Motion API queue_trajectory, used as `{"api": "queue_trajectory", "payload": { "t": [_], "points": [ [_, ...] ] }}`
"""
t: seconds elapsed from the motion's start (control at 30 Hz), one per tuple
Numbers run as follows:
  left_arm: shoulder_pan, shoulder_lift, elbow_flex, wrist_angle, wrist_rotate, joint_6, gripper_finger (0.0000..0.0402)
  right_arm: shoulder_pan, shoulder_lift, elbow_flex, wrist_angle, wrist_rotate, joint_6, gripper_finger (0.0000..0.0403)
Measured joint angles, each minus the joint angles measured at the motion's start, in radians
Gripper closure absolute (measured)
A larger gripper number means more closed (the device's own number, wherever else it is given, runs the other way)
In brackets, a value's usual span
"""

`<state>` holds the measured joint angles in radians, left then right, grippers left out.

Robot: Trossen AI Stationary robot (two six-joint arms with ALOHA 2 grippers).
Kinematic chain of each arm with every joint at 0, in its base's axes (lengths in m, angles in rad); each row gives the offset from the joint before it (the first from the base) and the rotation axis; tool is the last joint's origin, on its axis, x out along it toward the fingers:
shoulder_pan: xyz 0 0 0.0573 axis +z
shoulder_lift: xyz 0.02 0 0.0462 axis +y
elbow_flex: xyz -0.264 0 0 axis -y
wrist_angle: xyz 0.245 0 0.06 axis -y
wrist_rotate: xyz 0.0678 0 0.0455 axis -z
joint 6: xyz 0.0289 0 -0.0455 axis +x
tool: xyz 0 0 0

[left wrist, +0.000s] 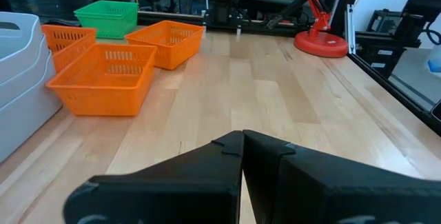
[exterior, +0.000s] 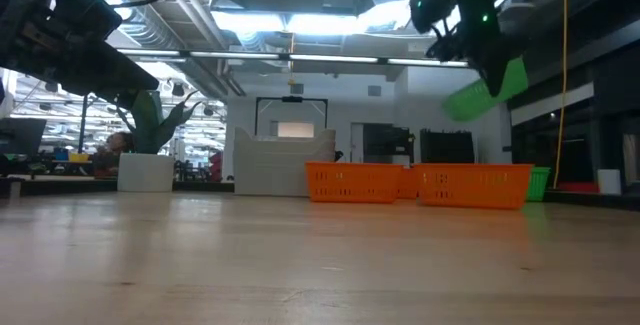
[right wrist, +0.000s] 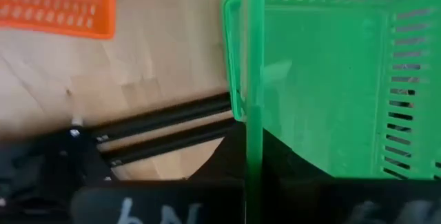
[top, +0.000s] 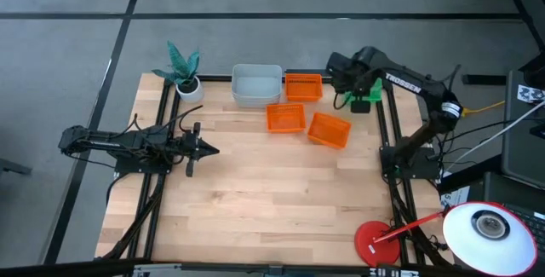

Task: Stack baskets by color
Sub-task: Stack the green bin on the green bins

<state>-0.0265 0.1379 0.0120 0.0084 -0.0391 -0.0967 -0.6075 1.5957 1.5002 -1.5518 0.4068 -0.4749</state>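
Observation:
My right gripper [top: 356, 89] hangs over the table's far right corner, shut on a green basket [exterior: 485, 90] that it holds in the air. Another green basket [exterior: 540, 178] stands on the table below it. Three orange baskets [top: 303, 87] [top: 285, 117] [top: 329, 129] stand singly at the far middle. To their left are the pale grey baskets [top: 256, 83], nested. My left gripper [top: 204, 149] is shut on nothing, level, by the table's left edge. My right gripper pinches one wall of the green basket at its rim [right wrist: 255, 79], which shows edge-on between the two fingers. The fingers slant down from above. The basket hangs tilted below the gripper [exterior: 480, 60], clear of the table and of the basket beneath.
A small white pot with a teal plant [top: 183, 74] stands at the far left corner. A red lamp base [top: 379, 243] sits at the near right corner. Black frame rails [top: 387, 132] run along the table's left and right sides. Bare wood spreads over the middle and near half.

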Motion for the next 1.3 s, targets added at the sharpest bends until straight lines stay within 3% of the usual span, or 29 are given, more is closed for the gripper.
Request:
{"api": "queue_trajectory", "payload": {
  "t": [0.3, 0.5, 0.7, 0.9, 1.07, 1.3],
  "points": [
    [0.0, 0.0, 0.0, 0.0, 0.0, 0.0, 0.0401, -0.107, 0.176, 0.0, 0.002, 0.068, -0.054, 0.0403],
    [0.0, 0.0, 0.0, 0.0, 0.0, 0.0, 0.0401, -0.14, 0.211, -0.001, 0.073, 0.067, -0.136, 0.0403],
    [0.0, 0.0, 0.0, 0.0, 0.0, 0.0, 0.0401, -0.168, 0.183, -0.014, 0.109, 0.002, -0.19, 0.0403],
    [0.0, 0.0, 0.0, 0.0, 0.0, 0.0, 0.0401, -0.22, 0.079, -0.183, 0.2, -0.008, -0.241, 0.0403],
    [0.0, 0.0, 0.0, 0.0, 0.0, 0.0, 0.0401, -0.234, -0.012, -0.312, 0.376, -0.009, -0.321, 0.0403],
    [0.0, 0.0, 0.0, 0.0, 0.0, 0.0, 0.0401, -0.248, -0.04, -0.417, 0.485, -0.024, -0.401, 0.0403]
  ]
}}
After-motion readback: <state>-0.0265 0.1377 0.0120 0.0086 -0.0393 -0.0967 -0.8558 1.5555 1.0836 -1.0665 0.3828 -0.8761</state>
